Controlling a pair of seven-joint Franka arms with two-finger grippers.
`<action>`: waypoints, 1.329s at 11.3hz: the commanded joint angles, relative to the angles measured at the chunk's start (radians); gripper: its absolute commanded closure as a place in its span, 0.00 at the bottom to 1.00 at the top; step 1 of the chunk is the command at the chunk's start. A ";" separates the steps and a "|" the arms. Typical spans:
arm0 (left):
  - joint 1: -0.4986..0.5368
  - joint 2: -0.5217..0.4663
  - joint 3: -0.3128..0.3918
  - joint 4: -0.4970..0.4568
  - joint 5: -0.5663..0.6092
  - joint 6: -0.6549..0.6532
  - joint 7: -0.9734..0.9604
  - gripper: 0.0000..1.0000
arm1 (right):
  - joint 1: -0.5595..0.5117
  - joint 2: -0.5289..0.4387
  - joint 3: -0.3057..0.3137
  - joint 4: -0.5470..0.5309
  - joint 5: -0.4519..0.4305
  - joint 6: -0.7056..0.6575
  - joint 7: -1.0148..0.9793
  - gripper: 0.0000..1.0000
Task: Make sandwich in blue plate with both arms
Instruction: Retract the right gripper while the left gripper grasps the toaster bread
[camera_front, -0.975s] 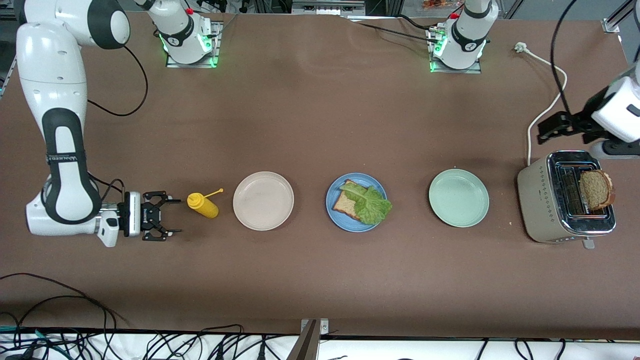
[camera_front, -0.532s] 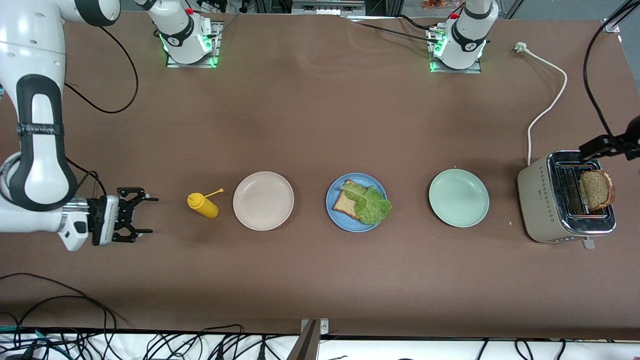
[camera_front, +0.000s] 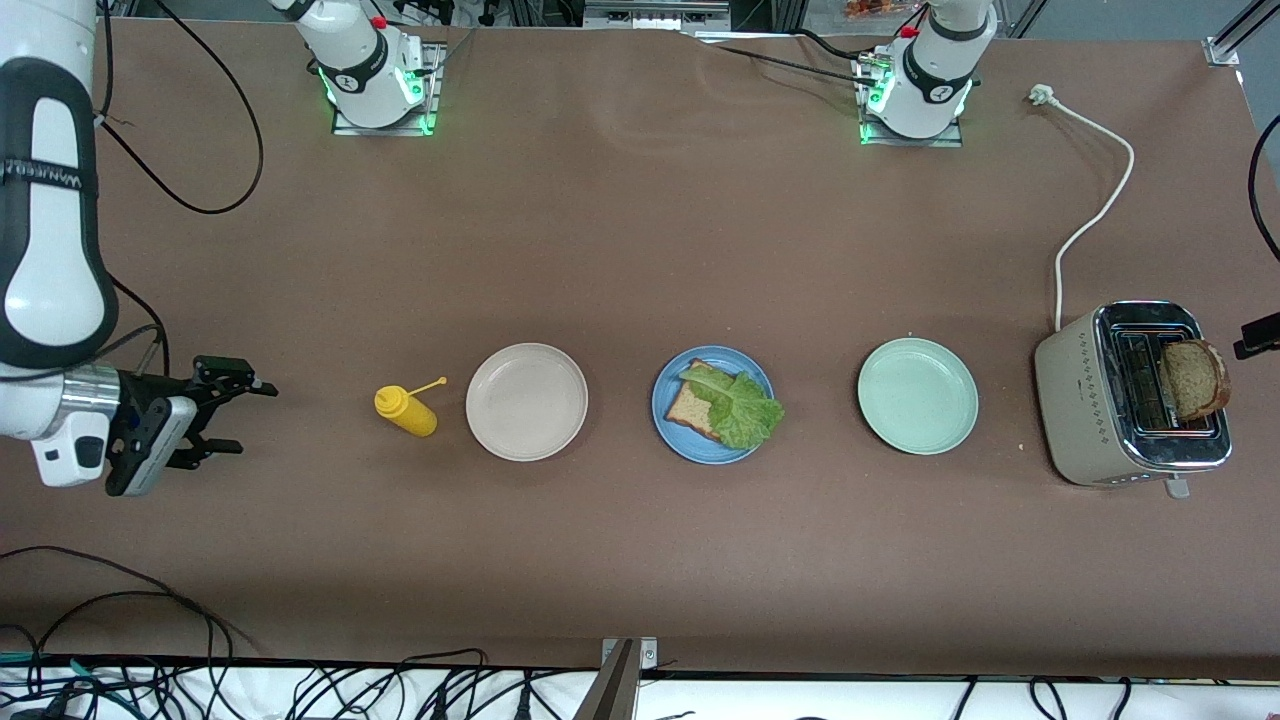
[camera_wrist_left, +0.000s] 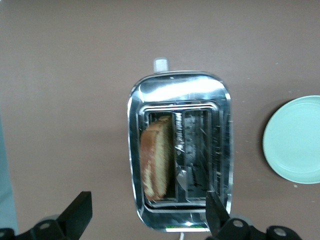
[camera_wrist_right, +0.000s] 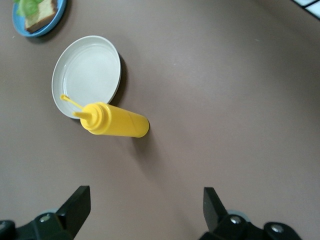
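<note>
Left gripper (camera_wrist_left: 145, 220) hangs empty over the toaster (camera_front: 1130, 395) with its jaws spread wide, and the right gripper (camera_front: 225, 410) hovers equally wide over bare table beside the yellow mustard bottle (camera_front: 405, 410). One bread slice under a lettuce leaf (camera_front: 745, 405) lies on the blue plate (camera_front: 665, 400), while the second slice (camera_front: 1193, 378) stands tilted in the toaster slot. A descent misaligned with that leaning slice could crush it against the slot wall, or a loose grip could drop it over the mint-green plate (camera_front: 917, 396).

You've got a brown table (camera_front: 640, 250) carrying a row: yellow squeeze bottle (camera_front: 406, 410), beige-white plate (camera_front: 527, 402), blue plate (camera_front: 673, 432), mint-green plate (camera_front: 917, 396), then the toaster (camera_front: 1085, 400) at the left arm's end. Its white cord (camera_front: 1092, 210) trails toward the bases.
</note>
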 joint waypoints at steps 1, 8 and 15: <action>0.066 0.102 -0.012 0.027 -0.105 0.038 0.068 0.00 | 0.001 -0.150 0.030 -0.127 -0.097 0.046 0.203 0.00; 0.070 0.151 -0.011 0.015 -0.161 0.035 0.103 0.79 | 0.013 -0.397 0.116 -0.269 -0.321 0.045 0.635 0.00; 0.072 0.154 -0.009 0.017 -0.158 0.031 0.103 0.99 | 0.191 -0.581 -0.075 -0.304 -0.347 -0.029 0.900 0.00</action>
